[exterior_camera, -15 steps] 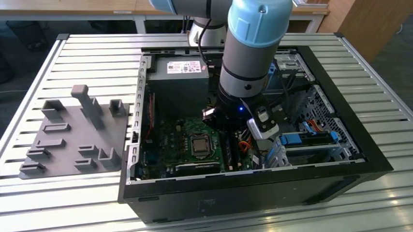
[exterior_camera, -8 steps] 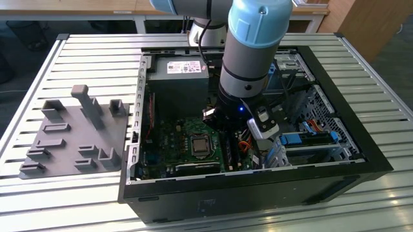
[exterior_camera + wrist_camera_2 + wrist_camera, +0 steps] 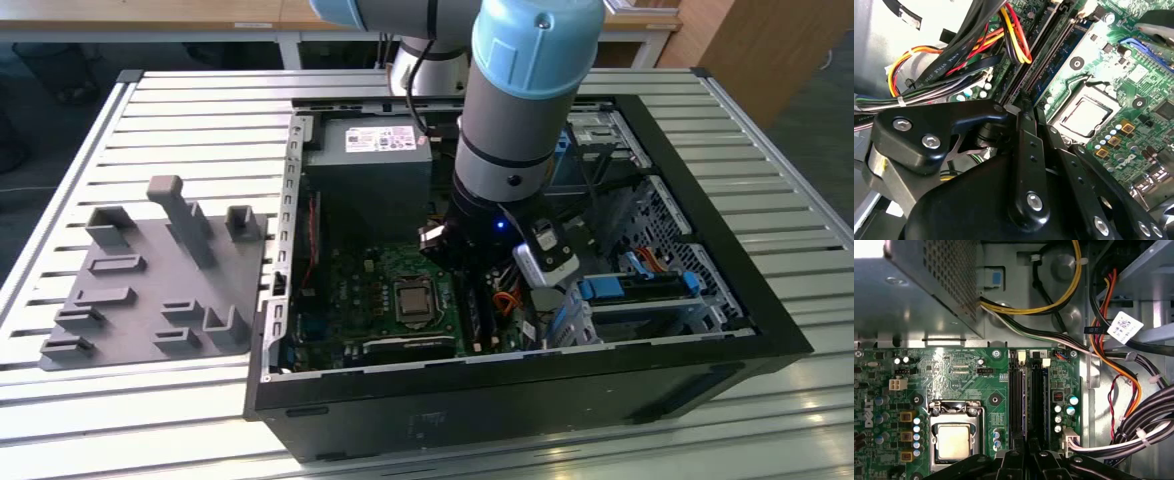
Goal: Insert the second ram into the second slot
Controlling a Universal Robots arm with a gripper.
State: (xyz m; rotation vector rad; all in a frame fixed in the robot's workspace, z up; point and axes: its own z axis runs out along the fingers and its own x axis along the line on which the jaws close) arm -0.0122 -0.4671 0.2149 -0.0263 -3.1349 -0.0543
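The robot's hand [image 3: 1026,116] reaches down among the memory slots of an opened computer case [image 3: 747,330], its black fingers [image 3: 1023,150] drawn together over the near end of a slot [image 3: 1024,365]; whether they nip the board's edge or merely bear on it cannot be told. In the first wrist view, the second ram [image 3: 1027,400] shows as a thin blue strip standing edge-up in that slot, directly in line with the hand. A similar blue strip [image 3: 1046,400] stands in the neighbouring slot just beside it.

The work appears to be at the seating stage: the stick is in its slot, but nothing here confirms that it is fully home. Finishing the step would seem to call for straight, even downward pressure along the stick, with no sideways lean.

Beside the slots on the green motherboard [image 3: 954,370] lies the processor socket [image 3: 956,437]. A bundle of cables [image 3: 1149,415] crowds the other side, near enough to need watching. The grey-and-blue arm [image 3: 514,110] descends into the case, which rests on a slatted worktop [image 3: 174,110] next to a grey fixture [image 3: 147,280].
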